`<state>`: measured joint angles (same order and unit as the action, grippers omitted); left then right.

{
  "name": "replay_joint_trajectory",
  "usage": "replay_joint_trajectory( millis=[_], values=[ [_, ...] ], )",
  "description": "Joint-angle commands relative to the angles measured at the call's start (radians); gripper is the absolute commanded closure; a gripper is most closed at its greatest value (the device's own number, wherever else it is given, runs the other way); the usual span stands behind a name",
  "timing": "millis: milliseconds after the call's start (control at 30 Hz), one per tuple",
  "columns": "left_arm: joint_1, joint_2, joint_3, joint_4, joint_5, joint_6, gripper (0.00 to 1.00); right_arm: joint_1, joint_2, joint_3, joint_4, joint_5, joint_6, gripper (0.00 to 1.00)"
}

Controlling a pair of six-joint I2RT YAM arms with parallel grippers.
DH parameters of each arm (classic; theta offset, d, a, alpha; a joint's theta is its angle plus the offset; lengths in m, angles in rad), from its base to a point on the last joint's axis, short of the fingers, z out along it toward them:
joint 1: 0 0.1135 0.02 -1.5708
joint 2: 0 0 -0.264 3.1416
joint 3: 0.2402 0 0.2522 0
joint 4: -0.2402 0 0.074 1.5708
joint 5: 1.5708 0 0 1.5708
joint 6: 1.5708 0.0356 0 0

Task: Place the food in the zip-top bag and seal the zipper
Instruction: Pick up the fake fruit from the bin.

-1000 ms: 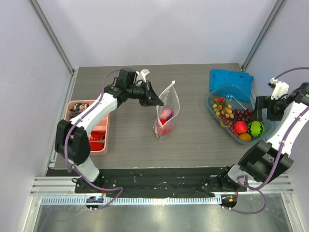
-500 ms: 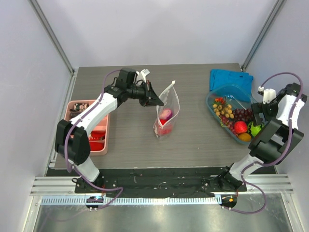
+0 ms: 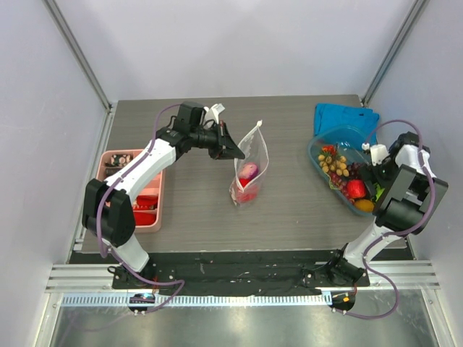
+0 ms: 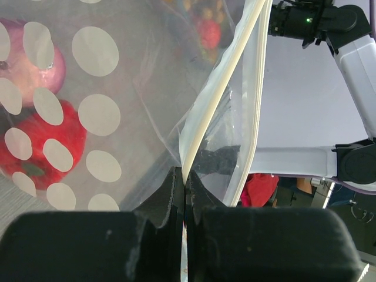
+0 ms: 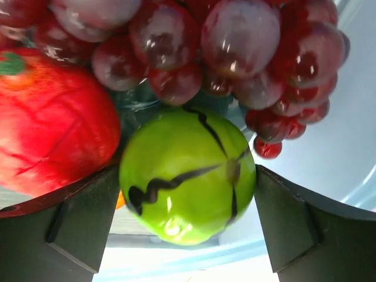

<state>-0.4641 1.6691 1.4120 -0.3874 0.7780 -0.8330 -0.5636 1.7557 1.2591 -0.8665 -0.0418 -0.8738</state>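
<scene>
The dotted clear zip-top bag stands upright mid-table with a pink piece and a red piece inside. My left gripper is shut on the bag's mouth edge; in the left wrist view the gripper pinches the whitish zipper, and the mouth gapes open. My right gripper is down in the clear blue-tinted tub. Its jaws are open and closely flank a green striped ball, next to a red fruit and purple grapes.
A pink compartment tray with red pieces sits at the table's left edge. A blue cloth lies behind the tub. The tub also holds an orange piece and a bunch of small tan and red pieces.
My right arm has swung in from the right edge and dropped its gripper into the tub around the green ball. The left gripper and the bag have not moved.
</scene>
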Motion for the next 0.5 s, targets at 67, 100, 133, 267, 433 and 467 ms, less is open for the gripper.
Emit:
replay_joint_trajectory(
  millis=[67, 100, 133, 267, 433, 467],
  values=[
    [0.001, -0.032, 0.041, -0.015, 0.001, 0.032, 0.98, 0.010, -0.011, -0.006, 0.041, 0.037, -0.013, 0.14],
    [0.001, -0.032, 0.042, -0.016, 0.001, 0.032, 0.98, 0.010, -0.027, -0.001, 0.031, 0.037, -0.017, 0.16],
    [0.001, -0.032, 0.041, -0.018, 0.000, 0.032, 0.98, 0.010, -0.041, 0.016, 0.018, 0.036, -0.017, 0.23],
    [0.001, -0.029, 0.042, -0.015, 0.000, 0.031, 0.98, 0.010, -0.097, 0.115, -0.112, -0.021, -0.016, 0.37],
    [0.001, -0.032, 0.035, -0.013, -0.002, 0.031, 0.98, 0.053, -0.124, 0.371, -0.334, -0.185, 0.025, 0.46],
    [-0.001, -0.029, 0.033, -0.013, -0.002, 0.031, 0.98, 0.076, -0.125, 0.411, -0.366, -0.228, 0.033, 0.46]
  ],
)
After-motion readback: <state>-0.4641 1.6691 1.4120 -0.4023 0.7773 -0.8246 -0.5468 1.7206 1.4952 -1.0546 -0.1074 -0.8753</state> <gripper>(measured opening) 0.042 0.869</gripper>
